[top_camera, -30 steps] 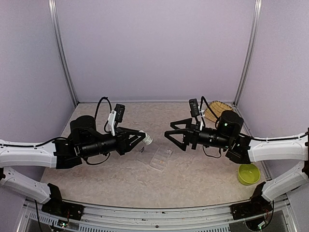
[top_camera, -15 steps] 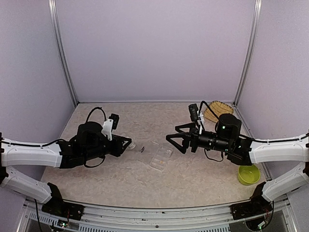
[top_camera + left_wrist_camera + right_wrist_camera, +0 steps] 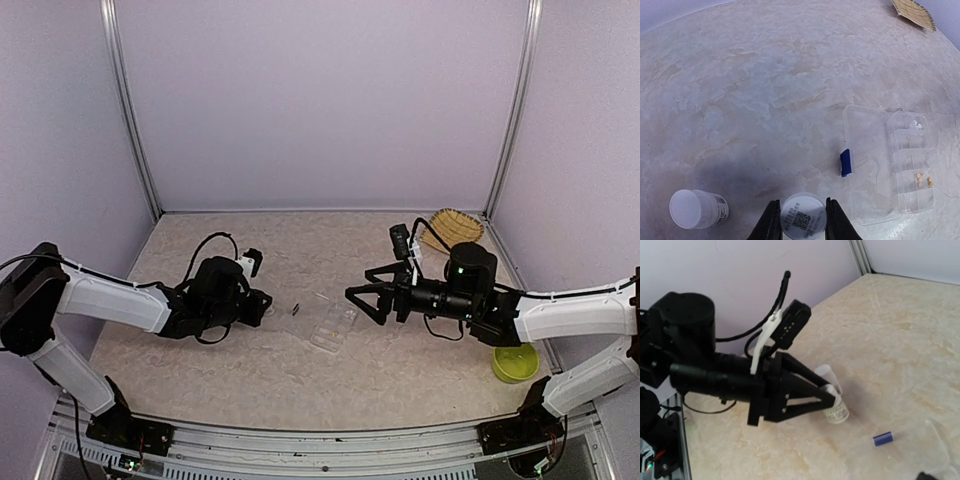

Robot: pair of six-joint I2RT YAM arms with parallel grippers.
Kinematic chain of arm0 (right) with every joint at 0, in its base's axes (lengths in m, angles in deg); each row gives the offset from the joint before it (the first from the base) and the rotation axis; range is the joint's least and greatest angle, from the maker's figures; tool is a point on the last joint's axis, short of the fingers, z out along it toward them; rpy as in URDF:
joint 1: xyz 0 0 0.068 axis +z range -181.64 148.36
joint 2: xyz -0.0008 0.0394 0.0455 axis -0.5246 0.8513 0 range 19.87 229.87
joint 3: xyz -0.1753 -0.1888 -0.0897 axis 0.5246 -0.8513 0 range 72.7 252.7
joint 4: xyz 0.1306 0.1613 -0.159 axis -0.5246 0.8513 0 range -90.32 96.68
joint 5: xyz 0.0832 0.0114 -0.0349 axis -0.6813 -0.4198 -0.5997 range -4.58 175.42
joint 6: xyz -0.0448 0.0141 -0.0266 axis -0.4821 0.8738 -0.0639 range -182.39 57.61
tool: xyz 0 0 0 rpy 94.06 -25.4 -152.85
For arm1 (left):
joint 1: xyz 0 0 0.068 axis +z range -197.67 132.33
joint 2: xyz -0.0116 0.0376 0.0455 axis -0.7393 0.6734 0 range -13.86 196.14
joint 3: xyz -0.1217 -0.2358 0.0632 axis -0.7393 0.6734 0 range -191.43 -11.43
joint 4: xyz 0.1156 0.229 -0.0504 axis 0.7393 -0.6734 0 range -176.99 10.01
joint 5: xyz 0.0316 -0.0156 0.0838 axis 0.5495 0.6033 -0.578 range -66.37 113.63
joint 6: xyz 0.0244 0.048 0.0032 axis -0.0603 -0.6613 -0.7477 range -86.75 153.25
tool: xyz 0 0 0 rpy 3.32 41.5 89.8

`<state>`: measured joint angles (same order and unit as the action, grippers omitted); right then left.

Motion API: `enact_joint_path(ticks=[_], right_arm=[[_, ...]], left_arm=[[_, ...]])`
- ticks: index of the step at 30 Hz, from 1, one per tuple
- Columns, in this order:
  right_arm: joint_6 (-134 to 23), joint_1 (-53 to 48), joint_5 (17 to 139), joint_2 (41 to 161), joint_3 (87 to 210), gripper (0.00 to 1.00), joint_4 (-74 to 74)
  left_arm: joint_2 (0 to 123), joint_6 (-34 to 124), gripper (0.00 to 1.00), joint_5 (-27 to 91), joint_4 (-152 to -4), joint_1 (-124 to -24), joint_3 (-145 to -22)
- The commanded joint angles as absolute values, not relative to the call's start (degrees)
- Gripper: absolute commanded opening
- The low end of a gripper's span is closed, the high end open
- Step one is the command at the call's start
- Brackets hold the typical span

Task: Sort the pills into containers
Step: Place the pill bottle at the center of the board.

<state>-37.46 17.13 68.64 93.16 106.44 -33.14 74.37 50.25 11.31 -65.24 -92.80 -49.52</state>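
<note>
While a white bottle is clamped in the left gripper, sorting is judged barely begun.
A few pills, white and yellowish, are seen in 2 compartments of the open clear box; the rest look bare. The right gripper is held wide open and empty near the box. A second bottle, a blue piece, a basket and a green bowl are noted; the box is not blocked.

Arms: left arm and right arm have white shell links and black cylindrical motor housings at the joints. The left gripper and right gripper are matte black with triangular open-frame fingers. White bracket carries a black camera module; black cable loops off it.
</note>
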Motion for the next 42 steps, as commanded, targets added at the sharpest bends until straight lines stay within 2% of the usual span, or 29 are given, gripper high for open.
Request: enact_joint_path(ticks=[1, 23, 42], right_arm=[[-37.53, 16.73, 69.66, 92.51, 105.27, 1.0, -33.68], [-36.84, 16.74, 69.01, 93.89, 104.28, 1.0, -35.08], [-36.46, 16.7, 69.11, 96.27, 104.71, 1.0, -34.73]], left_arm=[[76.37, 48.06, 0.17, 10.53, -62.56, -90.71, -51.46], [85.48, 45.74, 0.23, 7.05, -60.33, -87.49, -54.5], [81.59, 46.51, 0.6, 9.94, -60.93, -87.56, -54.94]])
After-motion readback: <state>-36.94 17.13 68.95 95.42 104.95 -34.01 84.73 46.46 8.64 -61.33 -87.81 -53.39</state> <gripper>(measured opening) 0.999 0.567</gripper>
